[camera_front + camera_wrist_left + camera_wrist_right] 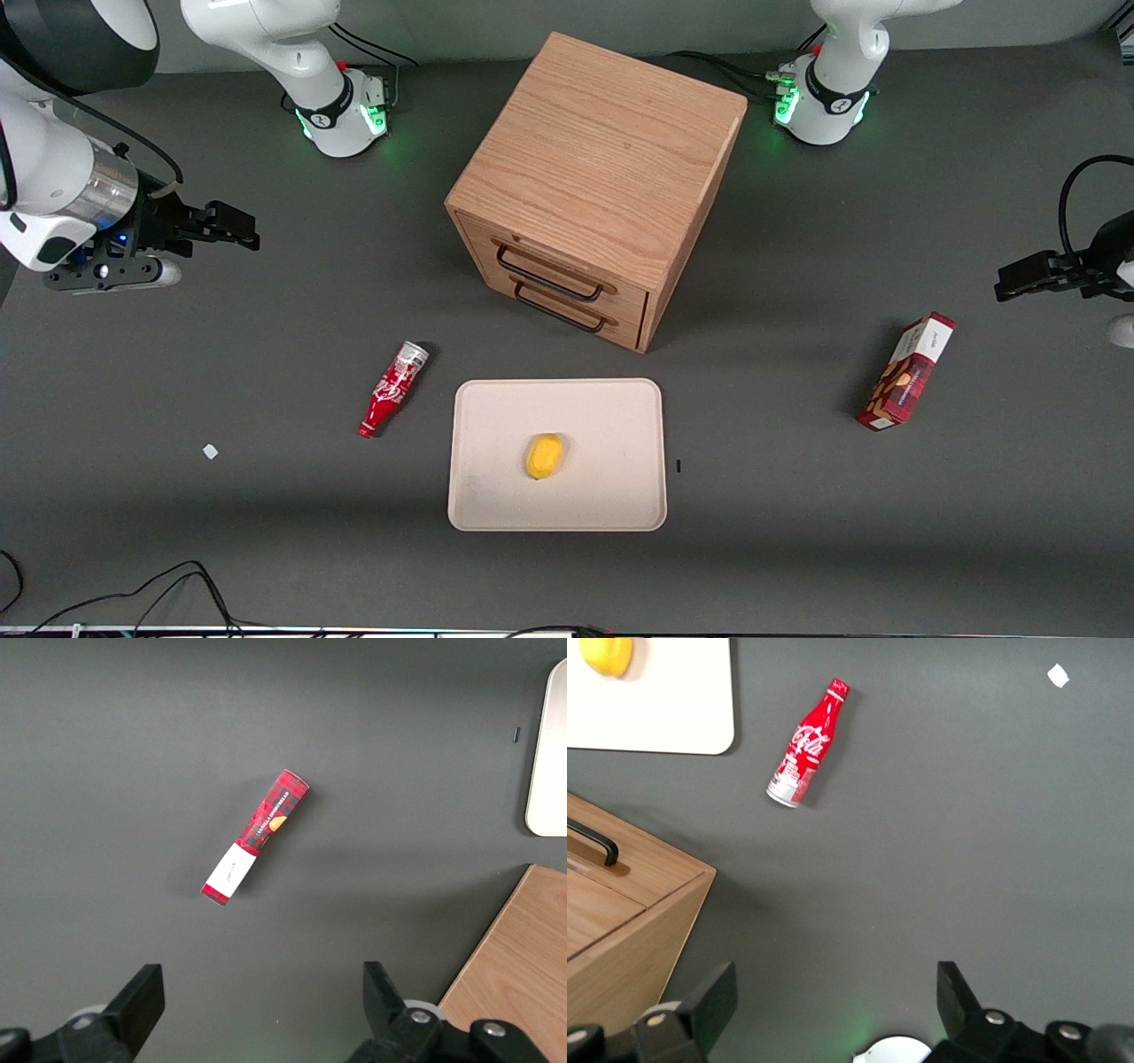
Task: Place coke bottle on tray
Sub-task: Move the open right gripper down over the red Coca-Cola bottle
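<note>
the flat cream tray (pixel 496 496) holds a small yellow fruit (pixel 544 455). the slim red coke bottle (pixel 392 388) lies on the dark table just beside it. the black gripper (pixel 232 228) hangs well apart, fingers spread wide.

Front camera overlooks all; both wrist cameras face the tabletop (pixel 177 532).
</note>
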### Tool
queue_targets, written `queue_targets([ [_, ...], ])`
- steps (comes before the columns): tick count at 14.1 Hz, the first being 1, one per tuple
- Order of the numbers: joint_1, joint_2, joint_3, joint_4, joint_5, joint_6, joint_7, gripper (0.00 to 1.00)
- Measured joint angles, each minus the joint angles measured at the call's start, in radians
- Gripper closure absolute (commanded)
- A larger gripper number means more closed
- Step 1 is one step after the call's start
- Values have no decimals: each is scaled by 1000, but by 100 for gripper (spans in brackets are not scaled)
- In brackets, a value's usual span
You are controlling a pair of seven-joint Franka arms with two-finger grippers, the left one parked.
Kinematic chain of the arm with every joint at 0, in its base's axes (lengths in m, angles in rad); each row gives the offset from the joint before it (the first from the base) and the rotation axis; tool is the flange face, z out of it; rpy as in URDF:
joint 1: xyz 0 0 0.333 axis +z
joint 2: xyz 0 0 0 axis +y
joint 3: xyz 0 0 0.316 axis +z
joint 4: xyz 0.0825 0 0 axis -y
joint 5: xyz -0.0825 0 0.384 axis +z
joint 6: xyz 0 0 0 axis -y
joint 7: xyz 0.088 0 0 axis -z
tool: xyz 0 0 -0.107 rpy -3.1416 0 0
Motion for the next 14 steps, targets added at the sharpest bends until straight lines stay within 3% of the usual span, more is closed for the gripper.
queue_targets([
  [8,2,61,4,53,0,-7,29,0],
  [14,30,415,93,286,1,5,420,0],
])
